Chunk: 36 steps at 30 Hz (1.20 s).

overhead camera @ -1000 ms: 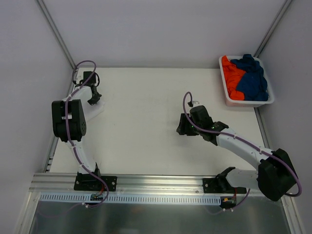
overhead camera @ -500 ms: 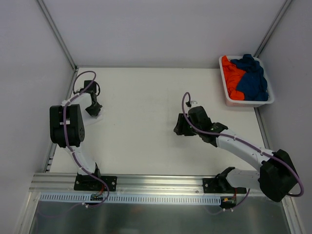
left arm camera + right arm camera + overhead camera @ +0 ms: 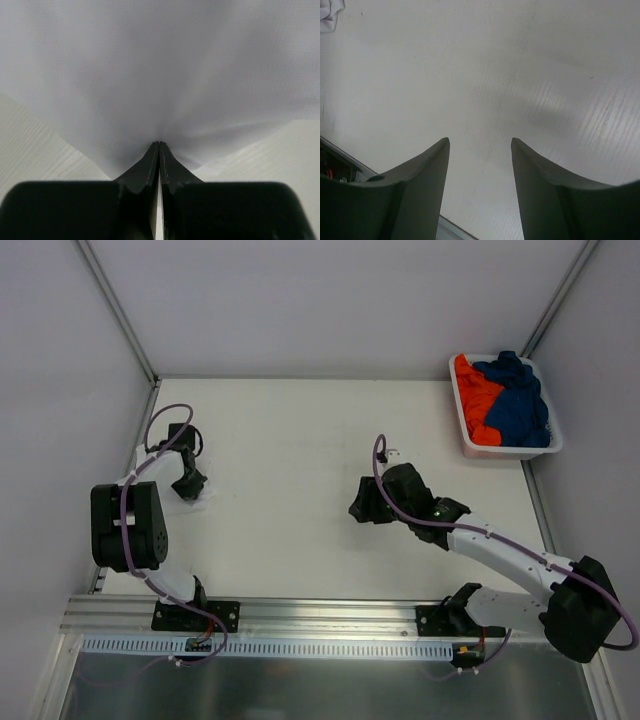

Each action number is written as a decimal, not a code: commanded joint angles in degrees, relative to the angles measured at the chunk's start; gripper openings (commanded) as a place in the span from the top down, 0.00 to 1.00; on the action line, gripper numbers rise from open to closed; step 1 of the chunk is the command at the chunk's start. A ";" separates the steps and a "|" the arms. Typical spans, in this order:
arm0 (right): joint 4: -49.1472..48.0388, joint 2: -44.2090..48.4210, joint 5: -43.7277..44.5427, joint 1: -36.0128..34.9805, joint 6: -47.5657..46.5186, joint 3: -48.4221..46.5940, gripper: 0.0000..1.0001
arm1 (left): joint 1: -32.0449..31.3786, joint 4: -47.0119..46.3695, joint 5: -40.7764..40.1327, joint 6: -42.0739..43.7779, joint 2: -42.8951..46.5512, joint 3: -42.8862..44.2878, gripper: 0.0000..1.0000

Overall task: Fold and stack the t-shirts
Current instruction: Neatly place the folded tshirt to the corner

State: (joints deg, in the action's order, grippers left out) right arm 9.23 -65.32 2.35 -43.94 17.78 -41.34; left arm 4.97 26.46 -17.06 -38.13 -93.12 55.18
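Note:
The white t-shirt (image 3: 160, 75) fills the left wrist view, bunched into the tips of my left gripper (image 3: 159, 144), which is shut on it. From above, my left gripper (image 3: 188, 483) is at the table's left side with pale cloth (image 3: 203, 496) around it, hard to tell from the white table. My right gripper (image 3: 362, 508) is open and empty above mid-table (image 3: 480, 142). A bit of the white cloth (image 3: 330, 12) shows far off in the right wrist view. The orange t-shirt (image 3: 474, 400) and the dark blue t-shirt (image 3: 518, 400) lie crumpled in the basket.
The white plastic basket (image 3: 507, 451) stands at the table's back right corner. Metal frame posts rise at both back corners. A metal rail (image 3: 300, 615) runs along the near edge by the arm bases.
My left gripper has moved toward the near edge with the white t-shirt in it. My right gripper has shifted slightly left.

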 commanded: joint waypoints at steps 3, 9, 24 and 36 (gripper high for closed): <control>-0.53 2.13 1.69 -1.58 1.20 0.47 0.44 | 1.00 4.39 -3.76 -1.50 6.54 -2.62 1.00; -0.53 0.81 1.61 -2.29 0.42 -1.19 0.43 | 1.00 4.92 -6.32 -3.35 14.09 -3.24 1.00; -5.89 -19.58 -4.99 -2.46 -3.01 -15.26 0.40 | -0.58 -7.90 12.74 2.53 5.24 4.41 0.99; -2.91 -16.34 -0.16 -2.11 -3.81 -11.14 0.40 | -2.25 -11.43 10.56 4.99 -6.00 10.90 1.00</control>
State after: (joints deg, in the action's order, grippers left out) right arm 5.98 -85.36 -0.08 -46.22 14.63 -53.78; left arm 2.68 16.58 -6.37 -35.05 -96.18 61.98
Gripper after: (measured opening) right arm 0.597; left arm 0.005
